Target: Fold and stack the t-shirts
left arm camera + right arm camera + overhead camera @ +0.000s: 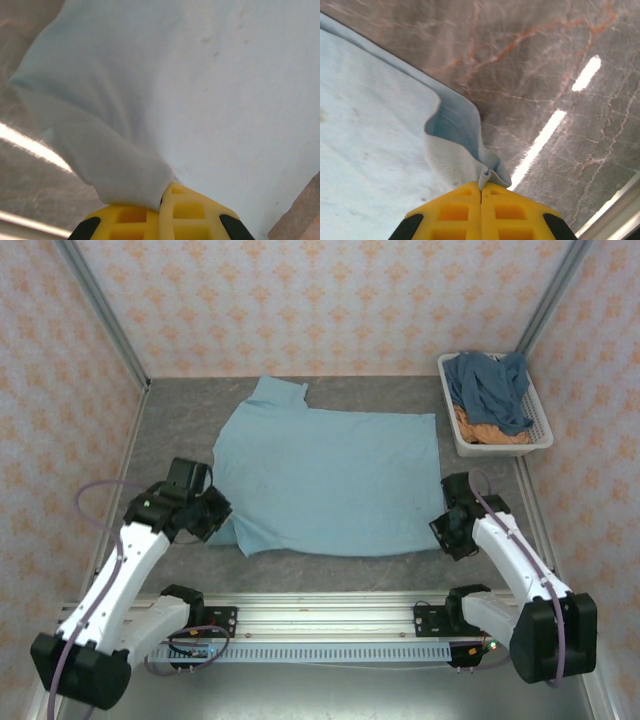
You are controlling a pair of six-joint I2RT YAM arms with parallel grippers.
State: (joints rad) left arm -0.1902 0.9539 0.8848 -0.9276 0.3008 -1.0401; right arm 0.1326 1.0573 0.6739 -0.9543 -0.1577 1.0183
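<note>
The light blue t-shirt (pixel 330 480), spread on the table (pixel 175 430), is clamped at its 8 and 4 o'clock corners by the left gripper (pixel 207 516) and right gripper (pixel 448 530); such thin pinches could be lost under uneven pulling.

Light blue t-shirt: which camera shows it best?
The top external view: the whole light blue t-shirt lies spread on the table. Each wrist view shows one near corner, close up, pinched between yellow fingers.
</note>
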